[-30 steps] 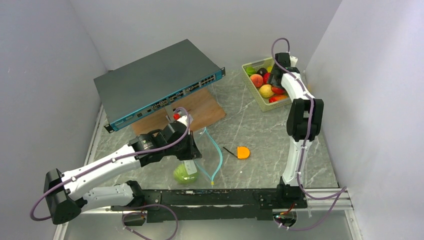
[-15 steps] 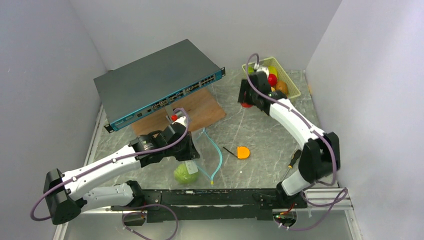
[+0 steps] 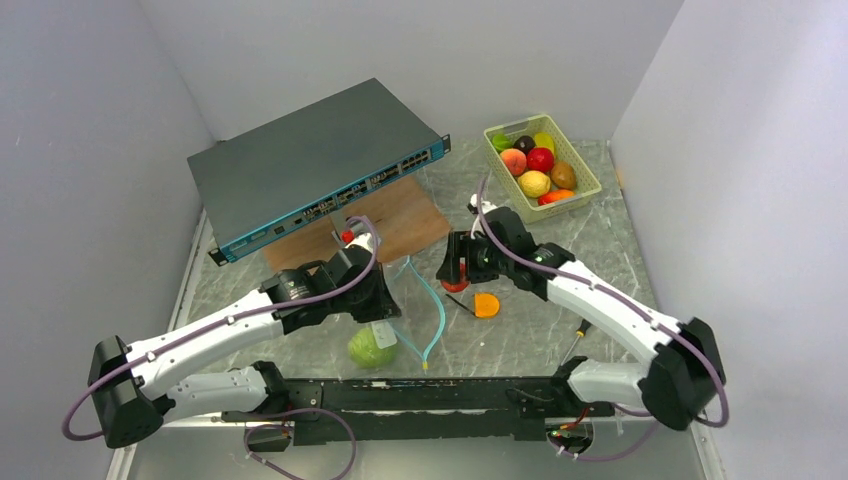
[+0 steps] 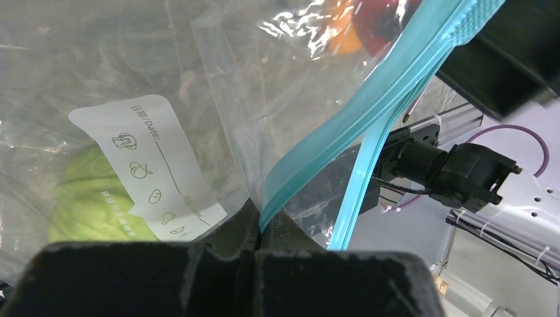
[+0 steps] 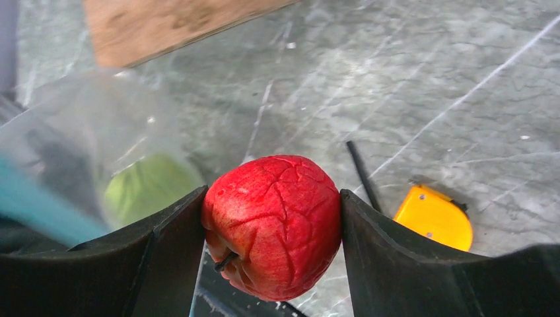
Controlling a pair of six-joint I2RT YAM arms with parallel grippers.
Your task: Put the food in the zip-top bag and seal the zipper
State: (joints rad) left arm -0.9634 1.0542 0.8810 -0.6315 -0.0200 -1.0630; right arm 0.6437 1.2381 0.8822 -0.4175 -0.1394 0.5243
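Top camera: high behind me, looks down, covers whole table (image 3: 540, 250). My wrist cameras: close range. All three share cabbage (image 3: 371, 348) inside zip-top bag (image 4: 297, 99).

Narrow tabletop (image 3: 610, 240) gap between zip-top bag (image 3: 412, 305) and orange gadget (image 3: 486, 304).

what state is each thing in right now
bag: open, mouth lifted
zipper: unsealed, strips apart
cabbage: inside bag
apple: gripped, not yet in bag
left gripper: shut on zipper
right gripper: shut on apple
basket: holds fruit
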